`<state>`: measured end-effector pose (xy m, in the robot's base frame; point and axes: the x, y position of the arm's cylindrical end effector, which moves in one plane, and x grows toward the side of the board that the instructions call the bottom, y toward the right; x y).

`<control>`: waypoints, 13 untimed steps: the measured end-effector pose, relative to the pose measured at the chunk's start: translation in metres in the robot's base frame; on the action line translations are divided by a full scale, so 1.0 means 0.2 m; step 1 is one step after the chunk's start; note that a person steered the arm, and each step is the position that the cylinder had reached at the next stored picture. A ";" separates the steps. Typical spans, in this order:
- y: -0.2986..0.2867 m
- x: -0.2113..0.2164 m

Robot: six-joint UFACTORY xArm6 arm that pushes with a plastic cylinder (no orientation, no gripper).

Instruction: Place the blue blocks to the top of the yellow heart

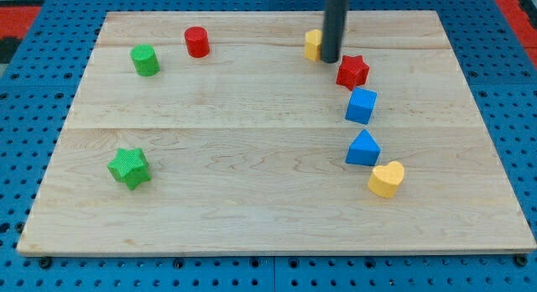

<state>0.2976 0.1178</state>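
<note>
The yellow heart (387, 179) lies at the view's lower right of the wooden board. A blue triangular block (362, 148) sits just up-left of it, nearly touching. A blue cube (361, 105) stands above that, apart from the triangle. My tip (330, 60) is near the view's top, right of centre, up-left of the blue cube. It touches or hides part of a yellow block (313, 44) and stands just left of a red star (353, 71).
A red cylinder (196, 42) and a green cylinder stand at the view's upper left. A green star (129, 167) lies at the lower left. The board (252, 200) rests on a blue pegboard surface.
</note>
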 end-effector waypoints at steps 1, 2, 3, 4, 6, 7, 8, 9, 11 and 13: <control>0.27 0.07; 0.34 0.39; 0.47 0.46; 0.42 0.46; -0.06 0.66; -0.17 0.66; -0.10 0.98; 0.04 1.04; -0.15 1.04; -0.19 0.75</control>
<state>0.4485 0.0789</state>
